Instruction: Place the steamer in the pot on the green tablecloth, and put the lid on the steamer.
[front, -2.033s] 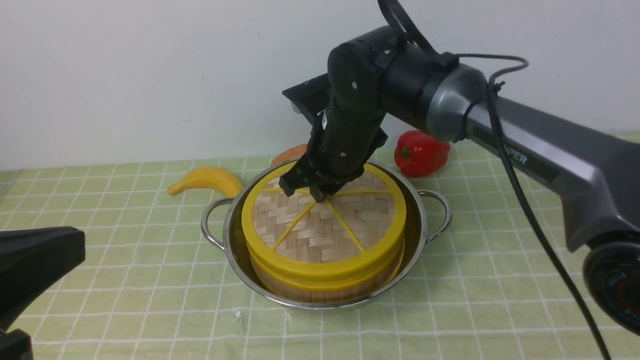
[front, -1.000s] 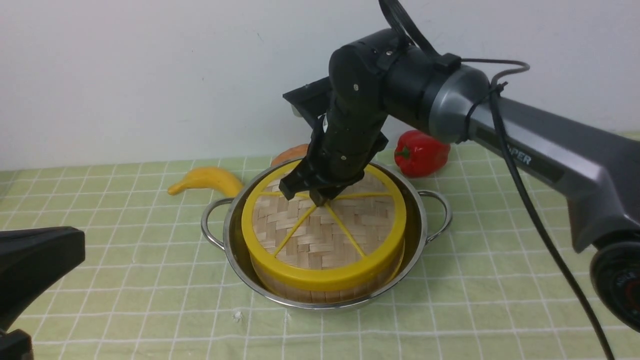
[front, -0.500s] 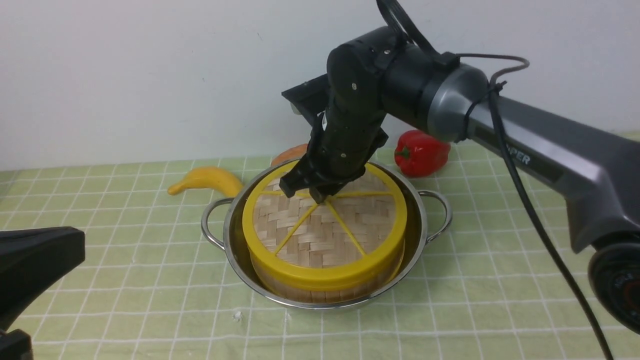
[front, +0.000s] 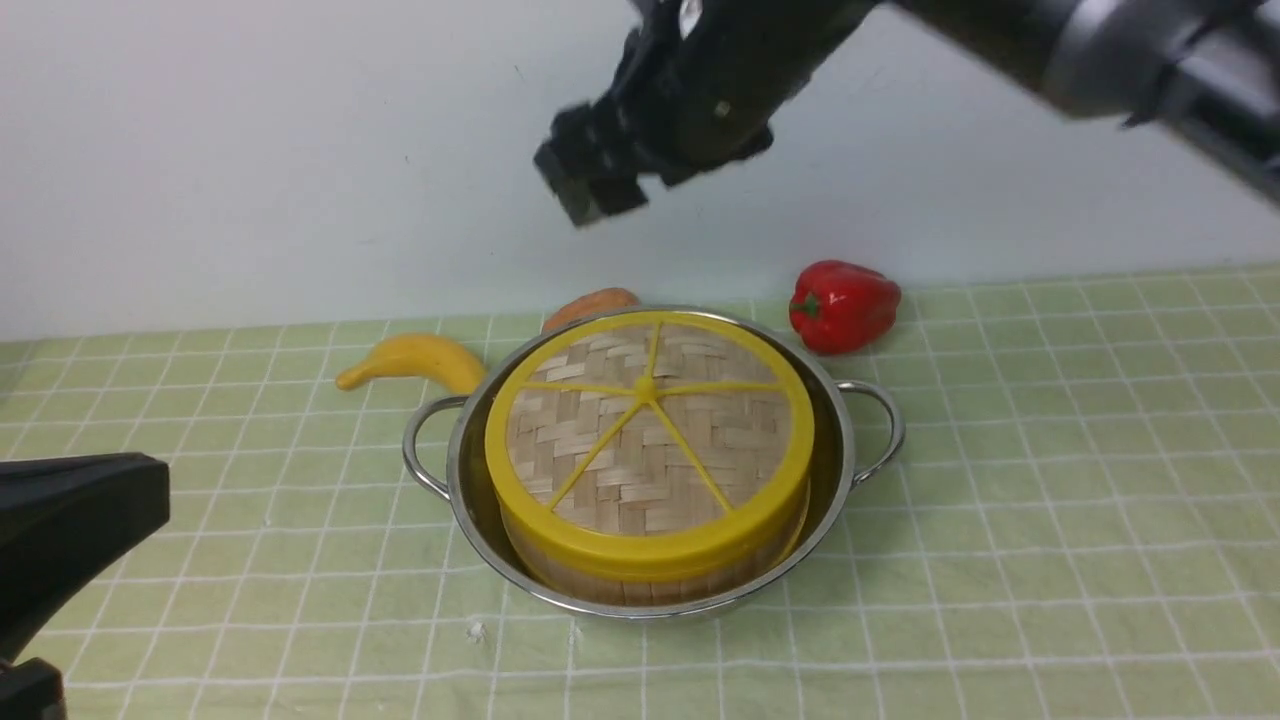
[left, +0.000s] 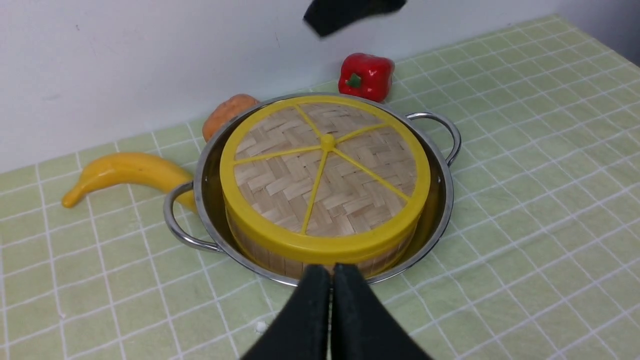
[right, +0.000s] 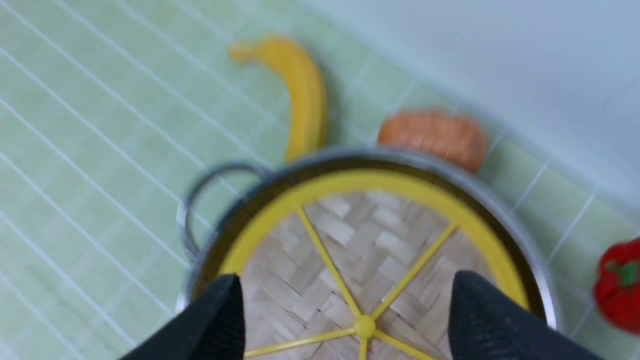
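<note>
Front view: lid sits level on steamer, inside pot on green tablecloth. Right hand hangs well above, empty.

Left wrist view: left hand closed, empty.

Right wrist view: fingers spread wide.

Placement judged complete; next, retract clear.

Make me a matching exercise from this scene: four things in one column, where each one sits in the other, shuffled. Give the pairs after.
Things
1. lid
2. steamer
3. banana
4. pepper

Places
A. inside the pot
B. on the cloth, behind the pot to its right
C. resting on top of the steamer
D. on the cloth, behind the pot to its left

Pairs: 1-C, 2-A, 3-D, 4-B
</note>
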